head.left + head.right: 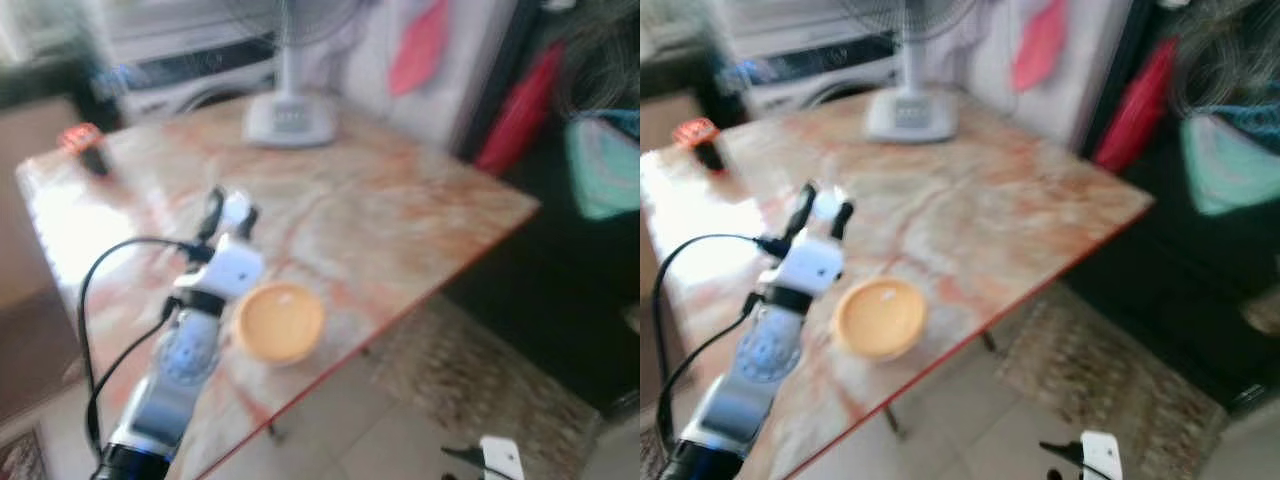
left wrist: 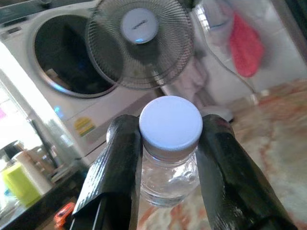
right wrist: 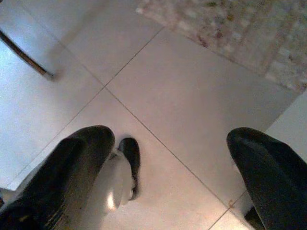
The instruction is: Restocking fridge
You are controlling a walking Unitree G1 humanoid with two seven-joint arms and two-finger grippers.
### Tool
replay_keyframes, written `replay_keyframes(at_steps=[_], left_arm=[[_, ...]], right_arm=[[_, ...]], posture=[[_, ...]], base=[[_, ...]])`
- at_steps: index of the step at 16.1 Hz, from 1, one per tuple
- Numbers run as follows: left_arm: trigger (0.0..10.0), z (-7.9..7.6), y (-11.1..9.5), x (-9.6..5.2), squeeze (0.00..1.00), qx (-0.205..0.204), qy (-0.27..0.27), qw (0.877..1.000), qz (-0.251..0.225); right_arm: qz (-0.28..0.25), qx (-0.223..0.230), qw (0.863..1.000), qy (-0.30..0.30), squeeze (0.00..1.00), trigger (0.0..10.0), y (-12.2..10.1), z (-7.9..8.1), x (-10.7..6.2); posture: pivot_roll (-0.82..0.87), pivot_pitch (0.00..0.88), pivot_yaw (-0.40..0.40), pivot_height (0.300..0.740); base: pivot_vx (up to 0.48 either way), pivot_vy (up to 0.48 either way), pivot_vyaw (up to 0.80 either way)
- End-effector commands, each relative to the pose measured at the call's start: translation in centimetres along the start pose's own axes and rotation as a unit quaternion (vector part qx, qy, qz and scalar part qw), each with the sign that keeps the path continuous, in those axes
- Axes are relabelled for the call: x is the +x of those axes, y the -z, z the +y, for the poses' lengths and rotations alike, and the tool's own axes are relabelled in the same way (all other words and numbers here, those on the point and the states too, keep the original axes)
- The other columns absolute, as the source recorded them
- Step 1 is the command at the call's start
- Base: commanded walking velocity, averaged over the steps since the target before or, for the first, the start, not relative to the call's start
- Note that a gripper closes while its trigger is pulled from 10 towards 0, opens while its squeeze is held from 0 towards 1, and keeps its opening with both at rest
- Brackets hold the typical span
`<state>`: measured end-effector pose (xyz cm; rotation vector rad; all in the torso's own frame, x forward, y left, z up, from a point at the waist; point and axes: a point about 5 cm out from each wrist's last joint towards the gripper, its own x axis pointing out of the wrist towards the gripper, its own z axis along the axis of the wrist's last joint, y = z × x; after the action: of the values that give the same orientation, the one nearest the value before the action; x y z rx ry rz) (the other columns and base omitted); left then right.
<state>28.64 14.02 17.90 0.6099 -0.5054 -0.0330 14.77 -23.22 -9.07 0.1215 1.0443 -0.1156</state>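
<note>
My left gripper (image 1: pixel 231 212) is raised over the marble table (image 1: pixel 400 220) and is shut on a small clear bottle (image 2: pixel 169 170) with a white cap (image 2: pixel 171 121); both black fingers (image 2: pixel 120 167) press against its neck. The same bottle shows as a white spot (image 1: pixel 826 205) between the fingertips in the eye views. Just to the right of that arm, an orange bowl (image 1: pixel 279 320) rests on the table near its front edge. My right gripper (image 3: pixel 172 177) hangs low at the bottom right, open, over the tiled floor (image 3: pixel 182 96) with nothing between its fingers.
A standing fan (image 1: pixel 289 118) sits at the table's far side, with a washing machine (image 2: pixel 62 67) behind it. A small red-topped object (image 1: pixel 84 143) stands at the far left corner. A patterned mat (image 1: pixel 480 370) lies on the floor to the right. Red cloth (image 1: pixel 520 100) hangs nearby.
</note>
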Motion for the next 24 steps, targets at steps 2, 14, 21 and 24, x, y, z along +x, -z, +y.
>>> replay_keyframes(at_steps=[2, 14, 21, 24], left_arm=[[10.0, -0.2, -0.87, 0.54, 0.0, -0.005, 0.001, 1.0, -0.017], [10.0, -0.37, -1.48, 0.74, 0.0, -0.013, 0.003, 0.999, -0.03], [10.0, -0.52, -1.47, 0.77, 0.0, -0.02, 0.004, 0.999, -0.03], [10.0, -0.5, -1.39, 0.77, 0.0, -0.021, 0.002, 0.999, -0.027]], right_arm=[[0.003, -0.004, 1.0, 0.005, 0.0, 10.0, 0.09, -0.49, -0.12], [0.007, -0.014, 1.0, 0.002, 0.0, 10.0, 0.16, -0.61, -0.16], [0.008, -0.018, 1.0, 0.0, 0.0, 10.0, 0.12, -0.69, -0.18], [0.009, -0.02, 1.0, -0.001, 0.0, 10.0, 0.06, -0.73, -0.18]], posture=[[0.11, 0.0, -0.001, 0.74], [0.1, 0.0, -0.002, 0.74], [0.1, 0.0, -0.009, 0.74], [0.1, 0.0, -0.011, 0.74]], base=[[0.0, 0.0, -0.79], [0.0, 0.0, -0.79], [0.0, 0.0, -0.79], [0.0, 0.0, -0.79]])
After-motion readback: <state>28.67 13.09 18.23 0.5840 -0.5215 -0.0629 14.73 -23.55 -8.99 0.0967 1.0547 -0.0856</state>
